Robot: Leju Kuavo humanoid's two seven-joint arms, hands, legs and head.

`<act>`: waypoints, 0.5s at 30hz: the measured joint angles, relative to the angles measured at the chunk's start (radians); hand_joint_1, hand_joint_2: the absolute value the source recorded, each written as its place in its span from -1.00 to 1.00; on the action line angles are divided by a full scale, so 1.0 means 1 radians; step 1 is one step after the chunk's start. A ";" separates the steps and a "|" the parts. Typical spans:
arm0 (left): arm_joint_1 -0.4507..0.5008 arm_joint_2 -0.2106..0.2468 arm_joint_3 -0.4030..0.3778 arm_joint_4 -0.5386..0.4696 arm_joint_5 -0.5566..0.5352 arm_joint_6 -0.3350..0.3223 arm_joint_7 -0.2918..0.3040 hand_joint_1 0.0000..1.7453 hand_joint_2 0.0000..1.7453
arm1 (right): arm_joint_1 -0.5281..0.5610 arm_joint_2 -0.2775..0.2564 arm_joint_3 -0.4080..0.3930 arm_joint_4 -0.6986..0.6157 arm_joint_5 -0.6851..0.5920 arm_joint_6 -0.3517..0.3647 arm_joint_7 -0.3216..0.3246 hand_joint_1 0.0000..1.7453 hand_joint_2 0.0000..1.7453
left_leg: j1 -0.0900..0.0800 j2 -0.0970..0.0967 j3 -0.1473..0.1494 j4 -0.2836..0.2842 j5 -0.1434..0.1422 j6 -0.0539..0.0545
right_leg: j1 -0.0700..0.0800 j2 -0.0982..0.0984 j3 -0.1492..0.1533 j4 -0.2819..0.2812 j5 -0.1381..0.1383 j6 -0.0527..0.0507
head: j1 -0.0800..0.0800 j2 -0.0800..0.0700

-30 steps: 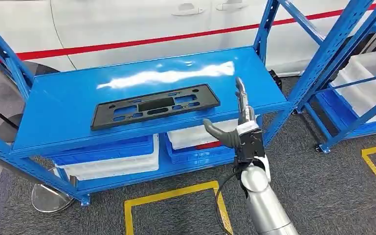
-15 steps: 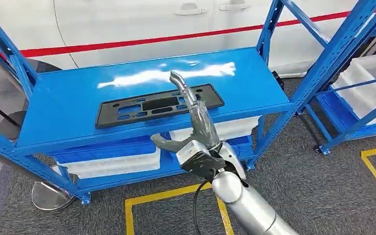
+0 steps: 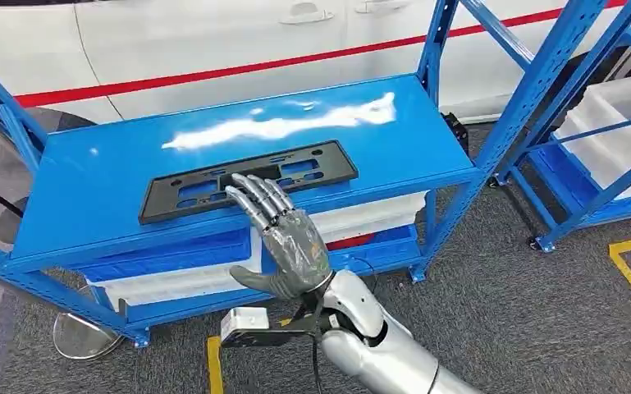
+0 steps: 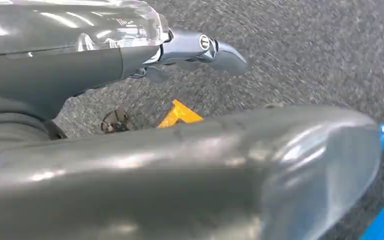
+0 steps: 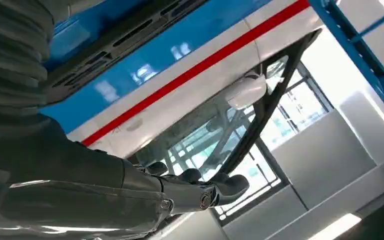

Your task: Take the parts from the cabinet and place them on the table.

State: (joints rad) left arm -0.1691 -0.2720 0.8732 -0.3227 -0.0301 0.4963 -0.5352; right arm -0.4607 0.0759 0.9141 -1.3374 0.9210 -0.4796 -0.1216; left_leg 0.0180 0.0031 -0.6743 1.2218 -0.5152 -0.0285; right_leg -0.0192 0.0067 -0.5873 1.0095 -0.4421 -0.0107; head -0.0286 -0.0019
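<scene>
The right hand (image 3: 289, 250) is dark grey metal with jointed fingers. Its arm (image 3: 386, 353) is smooth silver. A black cable (image 3: 315, 361) runs beside the arm.

No legible text, labels, brand marks or numbers in any view. The black slotted part (image 3: 246, 180) on the blue shelf (image 3: 90, 189) bears no readable marking. White tag below the shelf is blank at this resolution.

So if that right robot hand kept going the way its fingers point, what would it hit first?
Probably the black plastic panel on the blue shelf: the right robot hand has its fingertips over the panel's middle recess, though depth is unclear.
</scene>
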 joint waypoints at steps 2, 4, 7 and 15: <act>-0.007 0.000 -0.015 0.002 -0.003 0.003 0.006 -1.00 -1.00 | -0.001 0.011 0.019 0.027 0.066 -0.024 0.020 -1.00 1.00 | 0.005 0.000 0.080 -0.183 0.084 0.000 | -0.003 0.002 0.006 0.007 -0.008 0.011 | 0.000 0.000; -0.019 -0.003 -0.028 0.006 -0.005 0.009 0.012 -1.00 -1.00 | -0.004 0.017 0.037 0.055 0.127 -0.043 0.042 -1.00 1.00 | -0.005 -0.006 0.089 -0.200 0.068 0.014 | 0.004 0.004 -0.002 0.010 -0.008 0.023 | -0.001 0.000; -0.024 -0.005 -0.050 0.007 -0.005 0.013 0.022 -1.00 -1.00 | -0.012 0.022 0.084 0.096 0.214 -0.071 0.091 -1.00 1.00 | -0.005 -0.006 0.086 -0.205 0.073 0.033 | 0.002 0.004 -0.001 0.007 -0.008 0.038 | 0.000 0.000; -0.041 -0.007 -0.110 0.009 0.010 0.023 0.041 -1.00 -1.00 | -0.035 0.040 0.223 0.226 0.386 -0.131 0.232 -1.00 1.00 | -0.015 -0.005 0.088 -0.207 0.075 0.053 | 0.009 -0.002 -0.123 0.247 -0.086 0.030 | 0.003 0.000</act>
State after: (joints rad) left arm -0.2105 -0.2792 0.7636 -0.3140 -0.0198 0.5188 -0.4940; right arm -0.4960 0.1160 1.1369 -1.1118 1.3067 -0.6104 0.1104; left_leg 0.0030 -0.0023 -0.5860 1.0143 -0.4404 0.0248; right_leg -0.0102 0.0050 -0.7100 1.2570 -0.5277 0.0190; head -0.0252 -0.0019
